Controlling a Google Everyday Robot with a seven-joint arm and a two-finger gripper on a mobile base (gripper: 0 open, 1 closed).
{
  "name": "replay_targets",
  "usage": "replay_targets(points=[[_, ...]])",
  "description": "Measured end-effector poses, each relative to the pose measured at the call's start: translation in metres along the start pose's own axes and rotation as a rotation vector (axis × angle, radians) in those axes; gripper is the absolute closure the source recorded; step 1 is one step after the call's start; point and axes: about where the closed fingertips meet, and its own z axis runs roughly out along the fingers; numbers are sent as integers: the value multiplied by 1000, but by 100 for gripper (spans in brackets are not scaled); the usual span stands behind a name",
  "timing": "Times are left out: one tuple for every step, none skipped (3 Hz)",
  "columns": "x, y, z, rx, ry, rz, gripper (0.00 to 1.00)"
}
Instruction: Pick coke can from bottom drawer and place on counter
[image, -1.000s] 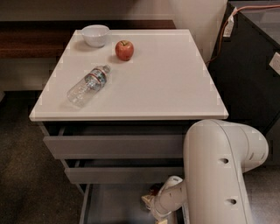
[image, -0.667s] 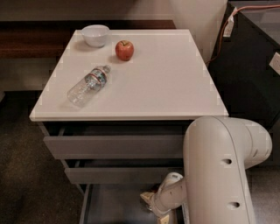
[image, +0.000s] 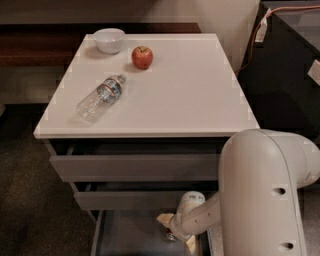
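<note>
Three things on the counter (image: 190, 95): bowl (image: 109, 40), apple (image: 142, 57), water bottle (image: 100, 98) lying flat. Down inside the open bottom drawer (image: 130, 235), gripper (image: 176, 233), open and holding nothing; coke can just below, between the fingers.

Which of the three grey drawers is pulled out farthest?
The bottom drawer: its floor shows, while the top drawer and middle drawer barely stick out. The gripper reaches into it.

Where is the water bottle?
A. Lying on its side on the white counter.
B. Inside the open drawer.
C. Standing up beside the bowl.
A: the water bottle lies on its side on the counter, nearer the front edge than the apple. The pincer is low down in the open bottom drawer.
</note>
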Motion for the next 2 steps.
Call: replay_targets(points=[[-1, -2, -5, 21, 51, -85, 0], [-4, -8, -3, 65, 116, -201, 0]])
